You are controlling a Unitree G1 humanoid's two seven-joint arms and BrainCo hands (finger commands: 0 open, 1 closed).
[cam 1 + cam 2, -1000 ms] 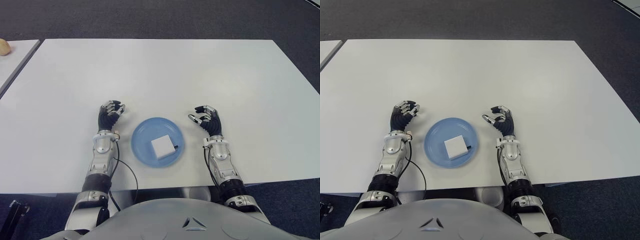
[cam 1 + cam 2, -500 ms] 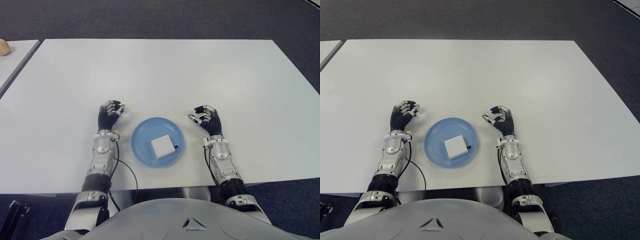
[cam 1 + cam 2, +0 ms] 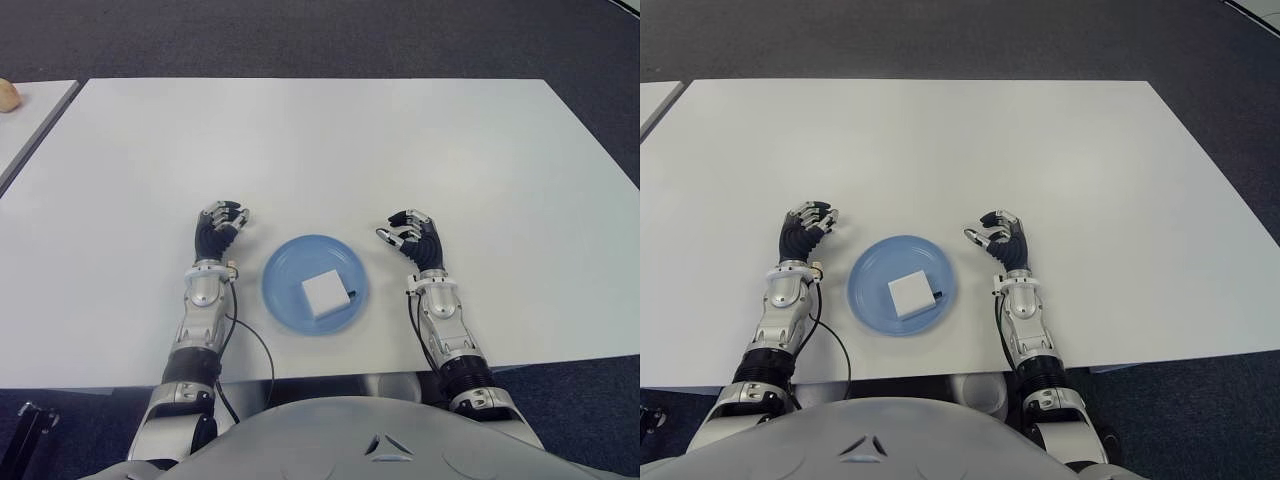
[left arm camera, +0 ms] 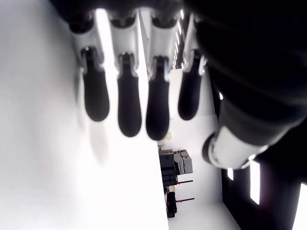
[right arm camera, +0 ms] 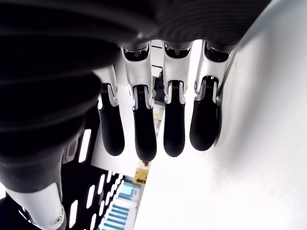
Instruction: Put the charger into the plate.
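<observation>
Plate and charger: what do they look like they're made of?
Plate: likely plastic, uniform light blue with a soft sheen; melamine can't be ruled out. Charger: looks like hard white moulded plastic, matte, crisp square edges, with a small dark part on one side.

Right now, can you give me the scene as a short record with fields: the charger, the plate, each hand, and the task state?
charger: white square block lying inside the plate, a short dark piece at its right edge
plate: blue, round, on the white table near the front edge, between the two hands
left hand: shows left of the plate, fingers relaxed, holds nothing
right hand: shows right of the plate, fingers relaxed, holds nothing
task state: charger is already in the plate
</observation>
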